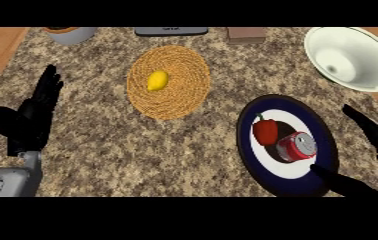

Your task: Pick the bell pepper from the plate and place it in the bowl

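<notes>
I'm looking steeply down at the speckled brown granite desk (96,149). The red bell pepper (265,131) is lying on the round dark-blue plate with a white centre (255,164), at the plate's left side, its green stem pointing up-left. Just beside it, touching or nearly so, a red drink can with a silver top (297,146) is sitting on the same plate. The large white bowl (347,59) is standing at the upper right, well apart from the pepper and holding nothing that I can see.

My right robot hand (347,184) is coming in at the lower right, spread wide: one black finger is lying over the plate's lower rim near the can, another is showing at the right edge, and it is gripping nothing. My left robot hand (37,111) is resting at the left edge, fingers straight and pointing up, also holding nothing.

Mid-desk, a yellow lemon (157,80) is sitting on a round woven straw mat (170,101). Along the far edge I'm seeing a grey pot (71,34), a flat dark grey object (171,31) and a small brown block (246,34).
</notes>
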Available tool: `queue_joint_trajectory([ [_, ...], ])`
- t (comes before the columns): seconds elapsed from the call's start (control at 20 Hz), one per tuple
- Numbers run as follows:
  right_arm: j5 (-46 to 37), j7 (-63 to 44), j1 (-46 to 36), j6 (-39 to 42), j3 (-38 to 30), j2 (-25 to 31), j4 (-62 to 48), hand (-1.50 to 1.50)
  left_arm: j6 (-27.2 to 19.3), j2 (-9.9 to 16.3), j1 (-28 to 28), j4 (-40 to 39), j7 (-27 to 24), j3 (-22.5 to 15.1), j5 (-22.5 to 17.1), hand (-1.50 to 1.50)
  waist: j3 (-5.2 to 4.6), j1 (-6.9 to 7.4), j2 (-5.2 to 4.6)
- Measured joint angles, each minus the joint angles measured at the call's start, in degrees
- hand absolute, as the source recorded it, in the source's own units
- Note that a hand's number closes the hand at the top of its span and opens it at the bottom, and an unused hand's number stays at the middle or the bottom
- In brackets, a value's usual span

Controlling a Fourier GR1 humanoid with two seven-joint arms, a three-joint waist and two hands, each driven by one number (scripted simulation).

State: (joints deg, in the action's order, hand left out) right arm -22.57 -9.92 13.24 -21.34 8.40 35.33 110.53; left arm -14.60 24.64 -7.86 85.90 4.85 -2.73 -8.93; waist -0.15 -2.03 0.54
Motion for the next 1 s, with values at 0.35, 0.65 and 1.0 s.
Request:
queue_joint_trajectory([
  [0.35, -11.11, -15.37, 3.39, 3.71, 2.18, -2.18, 13.60, -1.50, 2.12, -1.01, -0.91, -0.63, -0.39, 1.00, 0.90, 0.00, 0.08, 1.37, -0.37],
  [0.65, -9.50, -27.96, -8.21, 16.16, -0.30, -0.46, 16.15, -1.50, 3.05, -2.05, -0.90, 0.10, 0.23, 1.31, 1.76, 0.00, 0.08, 2.26, -0.52],
  [1.0, -2.63, -38.49, -22.64, 32.11, 1.85, 2.71, 7.34, -1.50, 3.80, -2.55, -1.62, 0.90, 1.13, 0.99, 2.08, 0.00, 0.03, 3.59, -0.81],
])
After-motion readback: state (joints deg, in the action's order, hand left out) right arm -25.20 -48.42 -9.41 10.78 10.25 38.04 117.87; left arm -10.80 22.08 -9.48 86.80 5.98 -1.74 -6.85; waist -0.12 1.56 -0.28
